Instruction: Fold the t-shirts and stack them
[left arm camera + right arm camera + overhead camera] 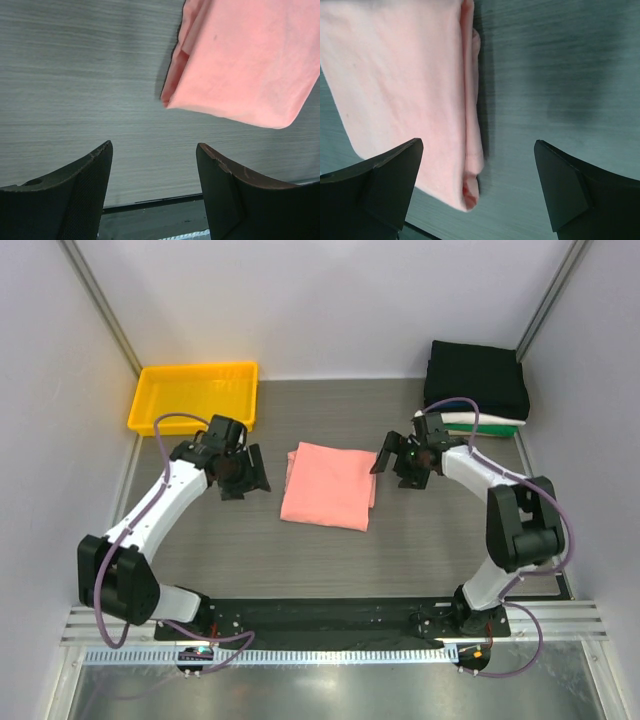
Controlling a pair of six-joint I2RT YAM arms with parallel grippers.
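Note:
A salmon-pink t-shirt (328, 485) lies folded into a rectangle in the middle of the table. It fills the upper right of the left wrist view (245, 60) and the upper left of the right wrist view (405, 95). My left gripper (252, 476) hovers just left of it, open and empty (155, 150). At the shirt's right edge my right gripper (393, 462) is also open, with nothing between its fingers (479, 147). Folded t-shirts are stacked at the back right (478, 390), black on top, with white and green layers showing below.
A yellow plastic tray (195, 395) stands at the back left. Metal frame posts and white walls close in the table on both sides. The arms' black base plate (330, 615) runs along the near edge.

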